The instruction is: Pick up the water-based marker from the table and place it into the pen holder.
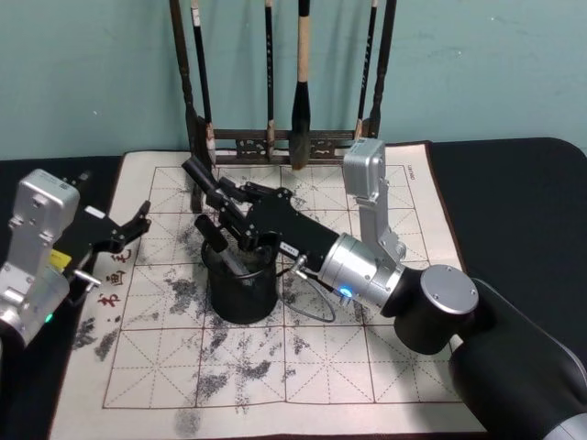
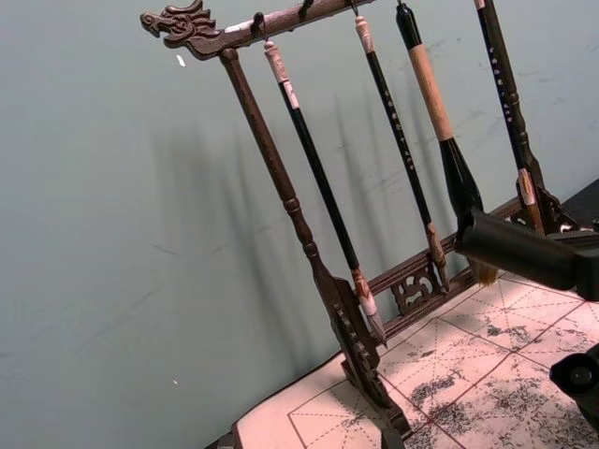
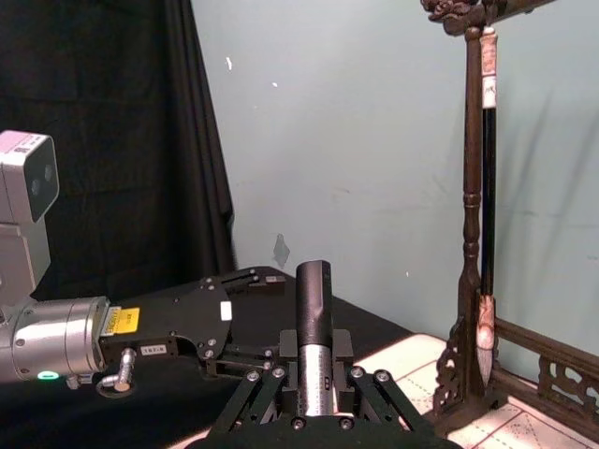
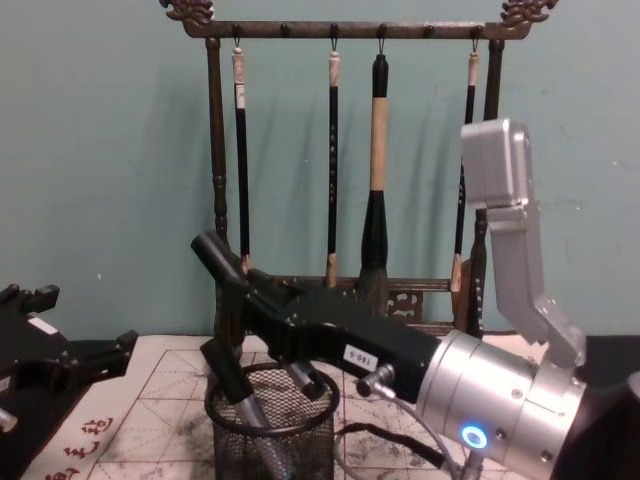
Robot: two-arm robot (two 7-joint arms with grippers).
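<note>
The pen holder [image 1: 243, 295], a black mesh cup [image 4: 270, 440], stands on the felt mat. My right gripper [image 1: 229, 206] hovers just above its rim and is shut on the water-based marker [image 1: 197, 172]. The marker is tilted, its black cap [image 4: 210, 250] pointing up and away toward the brush rack. In the right wrist view the marker [image 3: 314, 309] sits between the fingers [image 3: 257, 398], black cap above a grey barrel. Its cap [image 2: 515, 248] also shows in the left wrist view. A second marker [image 4: 245, 405] leans inside the holder. My left gripper [image 1: 128, 231] rests open at the mat's left edge.
A dark wooden brush rack [image 1: 284, 137] with several hanging brushes stands at the back of the ink-stained practice mat [image 1: 275, 367]. A cable loop [image 1: 316, 307] lies right of the holder. Black cloth covers the table around the mat.
</note>
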